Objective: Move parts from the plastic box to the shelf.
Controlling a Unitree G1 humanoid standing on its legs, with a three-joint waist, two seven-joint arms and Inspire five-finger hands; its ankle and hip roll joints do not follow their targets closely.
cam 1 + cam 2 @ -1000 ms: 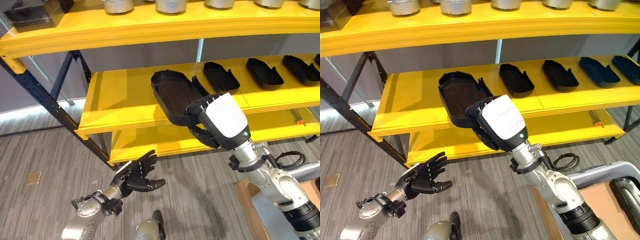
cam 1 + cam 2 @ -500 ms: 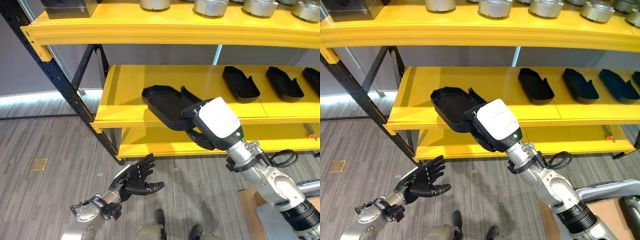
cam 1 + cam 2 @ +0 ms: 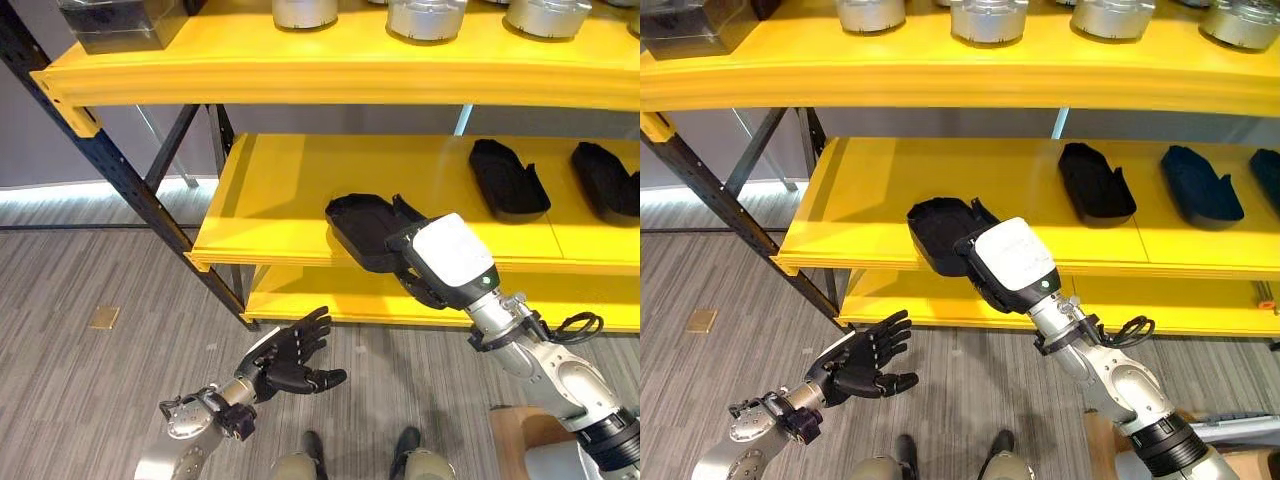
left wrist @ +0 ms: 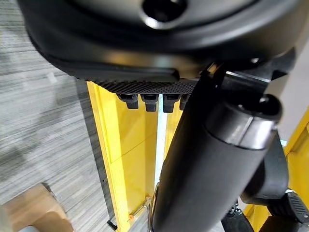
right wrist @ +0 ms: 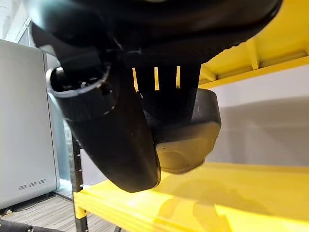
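While right hand point(image 3: 450, 262) fingers clasp part point(image 3: 365, 228) | lengthwise shelf-inward point(image 3: 280, 190) | left hand point(image 3: 285, 357) fingers spread, empty

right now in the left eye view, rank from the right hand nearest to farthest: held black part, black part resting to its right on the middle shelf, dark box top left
1. Held black part, gripped by the right hand over the middle shelf's front edge.
2. Resting black part, farther back on the shelf, to the right.
3. Dark box, top shelf, far left.

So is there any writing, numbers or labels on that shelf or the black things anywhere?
None that can be read.
The yellow shelf, the black part held in the right hand, the other black parts and the metal canisters on the top shelf bear no visible text.
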